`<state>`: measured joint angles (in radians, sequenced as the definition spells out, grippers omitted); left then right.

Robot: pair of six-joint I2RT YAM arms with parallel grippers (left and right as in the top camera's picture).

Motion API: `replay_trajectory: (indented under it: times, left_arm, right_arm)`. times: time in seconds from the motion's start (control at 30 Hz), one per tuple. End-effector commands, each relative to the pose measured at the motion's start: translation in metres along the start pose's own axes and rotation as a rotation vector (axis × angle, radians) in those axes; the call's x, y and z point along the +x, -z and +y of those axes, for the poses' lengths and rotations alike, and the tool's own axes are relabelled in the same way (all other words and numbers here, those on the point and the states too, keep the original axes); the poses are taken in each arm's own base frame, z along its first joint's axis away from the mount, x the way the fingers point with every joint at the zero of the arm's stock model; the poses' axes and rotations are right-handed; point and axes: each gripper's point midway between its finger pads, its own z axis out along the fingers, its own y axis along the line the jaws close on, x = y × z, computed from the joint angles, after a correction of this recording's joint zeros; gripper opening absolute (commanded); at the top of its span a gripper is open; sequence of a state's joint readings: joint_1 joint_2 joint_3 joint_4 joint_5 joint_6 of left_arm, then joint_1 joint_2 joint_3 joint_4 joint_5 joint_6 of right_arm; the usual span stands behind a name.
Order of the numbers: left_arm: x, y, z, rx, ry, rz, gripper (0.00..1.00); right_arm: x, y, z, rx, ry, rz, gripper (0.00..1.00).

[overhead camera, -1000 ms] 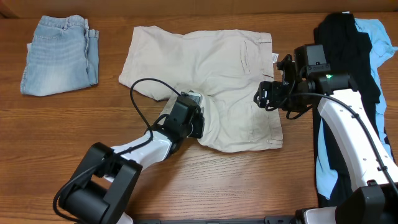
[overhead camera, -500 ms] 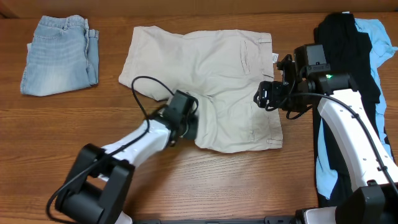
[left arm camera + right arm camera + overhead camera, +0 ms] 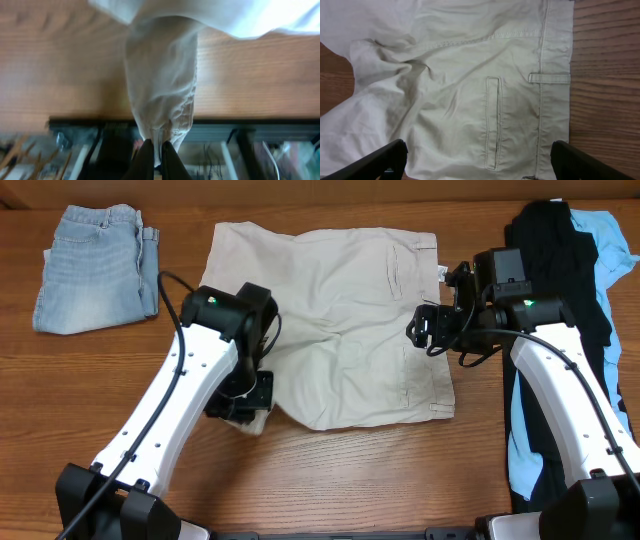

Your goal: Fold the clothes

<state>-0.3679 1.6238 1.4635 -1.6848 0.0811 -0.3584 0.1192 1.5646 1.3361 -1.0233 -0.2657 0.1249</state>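
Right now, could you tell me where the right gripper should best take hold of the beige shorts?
Probably the waistband of the beige shorts, approached from the bare table beside it: that stitched edge lies flat and straight, and the open right gripper hovers just above it.

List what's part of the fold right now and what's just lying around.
In the job: shorts; left gripper, shut on the shorts; right gripper, open over them.
Lying about: folded jeans; black garment; blue garment.
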Motion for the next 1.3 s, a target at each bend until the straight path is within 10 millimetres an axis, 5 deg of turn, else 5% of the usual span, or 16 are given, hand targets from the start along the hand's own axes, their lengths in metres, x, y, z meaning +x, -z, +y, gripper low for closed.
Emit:
replay_trajectory:
  times: [0.0,0.13,0.3,0.37,0.4,0.47,0.6,0.7,0.9,1.1,1.27]
  left_arm:
    - [0.016,0.004,-0.03,0.199,-0.034,0.067,0.04]
    - [0.035,0.004,-0.061,0.361,-0.04,0.174,0.04]
    - [0.065,-0.017,-0.075,0.338,-0.07,0.295,0.05]
    - [0.076,-0.03,-0.072,0.279,-0.06,0.336,0.27]
    - [0.084,-0.039,-0.068,0.24,-0.047,0.368,0.61]
    - [0.086,-0.043,-0.064,0.214,-0.026,0.379,0.71]
    - [0.068,-0.044,-0.042,0.097,0.068,0.294,0.74]
    - [0.029,-0.043,-0.019,-0.001,0.156,0.089,0.78]
    - [-0.027,-0.046,-0.013,-0.009,0.222,-0.141,0.74]
    - [-0.051,-0.063,-0.007,-0.022,0.27,-0.235,0.68]
    - [-0.052,-0.094,0.011,-0.025,0.341,-0.207,0.68]
  right_arm:
    - [-0.001,0.001,0.001,-0.006,0.032,-0.005,0.95]
    - [0.001,0.001,0.0,-0.003,0.051,0.006,0.96]
    - [0.005,0.001,-0.001,-0.001,0.07,0.021,0.96]
    - [0.005,0.001,-0.001,-0.001,0.069,0.021,0.96]
    - [0.005,0.001,-0.001,-0.001,0.072,0.021,0.96]
    - [0.005,0.001,-0.001,-0.001,0.072,0.021,0.96]
    - [0.005,0.001,-0.001,-0.001,0.072,0.02,0.97]
    - [0.004,0.001,-0.001,-0.002,0.074,0.017,0.97]
    - [0.004,0.001,-0.001,-0.001,0.074,0.016,0.97]
    - [0.003,0.001,-0.004,0.021,0.075,0.009,0.98]
    - [0.003,0.001,-0.004,0.021,0.075,0.009,0.98]
